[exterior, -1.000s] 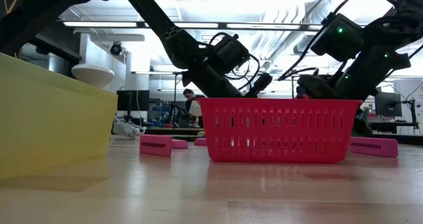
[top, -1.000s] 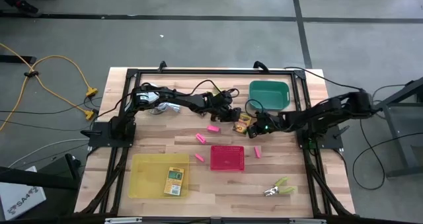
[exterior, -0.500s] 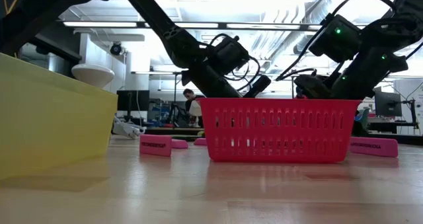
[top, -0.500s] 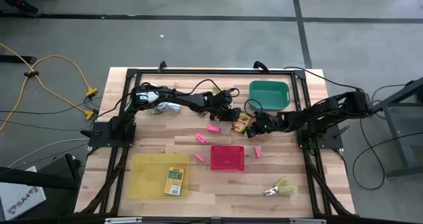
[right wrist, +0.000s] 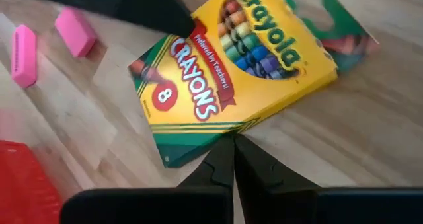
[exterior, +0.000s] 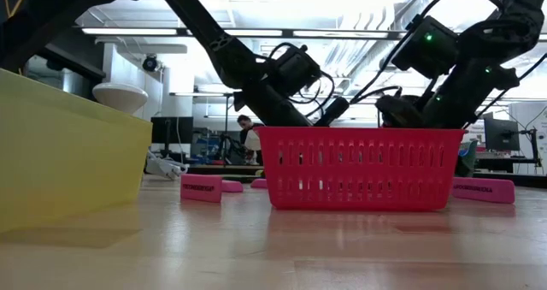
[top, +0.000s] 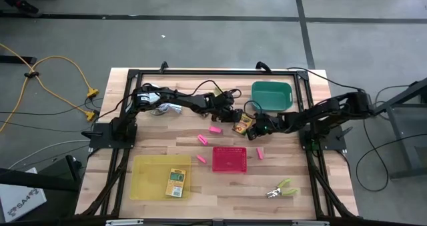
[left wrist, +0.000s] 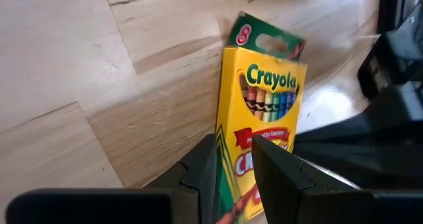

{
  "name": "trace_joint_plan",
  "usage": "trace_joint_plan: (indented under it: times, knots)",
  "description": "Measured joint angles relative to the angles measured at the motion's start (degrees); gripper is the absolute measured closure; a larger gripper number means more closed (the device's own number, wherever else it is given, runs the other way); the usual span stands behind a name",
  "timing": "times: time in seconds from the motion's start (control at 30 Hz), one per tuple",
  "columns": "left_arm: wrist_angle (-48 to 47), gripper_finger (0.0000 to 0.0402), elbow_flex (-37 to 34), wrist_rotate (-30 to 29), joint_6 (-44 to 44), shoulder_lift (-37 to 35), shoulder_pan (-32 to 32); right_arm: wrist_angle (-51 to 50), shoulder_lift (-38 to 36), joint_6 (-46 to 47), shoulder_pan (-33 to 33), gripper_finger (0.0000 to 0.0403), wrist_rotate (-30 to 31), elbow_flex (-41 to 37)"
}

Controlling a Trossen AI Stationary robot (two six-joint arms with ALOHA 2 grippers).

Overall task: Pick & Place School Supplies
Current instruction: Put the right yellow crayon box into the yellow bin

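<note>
A yellow-and-green crayon box lies flat on the table between my two grippers. My left gripper reaches in from the table's left and is open, its fingers standing over the box's bottom end. My right gripper comes from the table's right and is shut, its tips at the box's long side. A second crayon box lies in the yellow tray. Several pink erasers lie on the wood. A lime-green-handled scissor tool lies near the near edge. My left gripper has one finger overlapping a corner at the crayon box's bottom end; I cannot tell whether it touches the box. My right gripper's shut fingertips meet the box's long side edge near its bottom end, slanting down from the table's right. The box lies on the table.
The red basket stands just near of the box, and the green tray sits toward the far right. A white round object with cable lies under the left arm. A black frame rims the table.
My right gripper has moved toward the table's left, closing in on the crayon box.
</note>
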Motion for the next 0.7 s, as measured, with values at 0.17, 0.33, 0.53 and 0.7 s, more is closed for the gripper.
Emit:
trace_joint_plan:
  times: [0.17, 0.33, 0.53, 0.7]
  knots:
    - [2.8, 0.0308, 0.1, 0.6, -0.5, 0.1, 0.1, -0.7, 0.0, 0.1, 0.0, 0.0401, -0.3, 0.2]
    - [2.9, 0.0308, 0.1, 1.5, -0.7, 0.1, 0.1, -0.5, 1.0, 0.2, 0.0, 0.0401, 0.1, 0.3]
    - [3.4, 0.0308, 0.1, 3.2, -0.9, 0.1, 0.0, -0.5, 1.2, 0.6, 0.0, 0.0401, 0.5, 0.4]
    - [3.0, 0.0308, 0.1, 4.2, -0.7, 0.1, -0.2, -0.6, 1.3, 0.6, 0.0, 0.0401, 0.6, 0.4]
